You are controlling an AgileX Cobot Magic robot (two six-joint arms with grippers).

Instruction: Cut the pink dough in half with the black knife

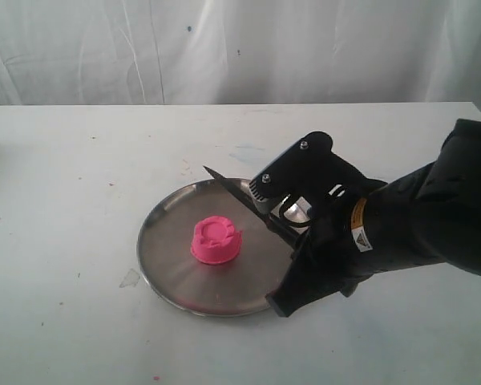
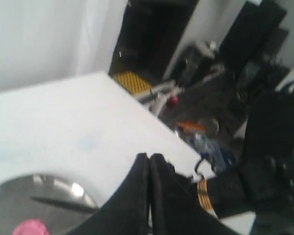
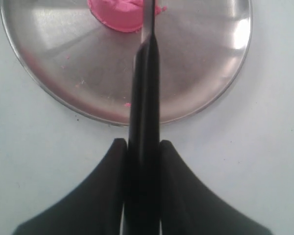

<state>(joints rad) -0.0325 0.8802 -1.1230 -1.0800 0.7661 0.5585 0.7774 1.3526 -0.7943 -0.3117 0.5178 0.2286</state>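
The pink dough (image 1: pixel 216 241) is a round moulded lump in one piece, sitting near the middle of a steel plate (image 1: pixel 156 265). My right gripper (image 1: pixel 266 192) is shut on the handle of the black knife (image 1: pixel 231 187). The blade slants up over the plate's far right part, a little behind the dough and apart from it. In the right wrist view the knife (image 3: pixel 146 98) runs out from between the fingers (image 3: pixel 143 144) and its blade crosses the dough's (image 3: pixel 120 14) edge. My left gripper (image 2: pixel 149 157) is shut on nothing, off to the side of the plate (image 2: pixel 19 188).
The plate lies on a white table (image 1: pixel 80 160) with a white curtain behind it. Small pink crumbs (image 3: pixel 127 104) dot the plate's near rim. Past the table's edge in the left wrist view lies floor clutter (image 2: pixel 201 132).
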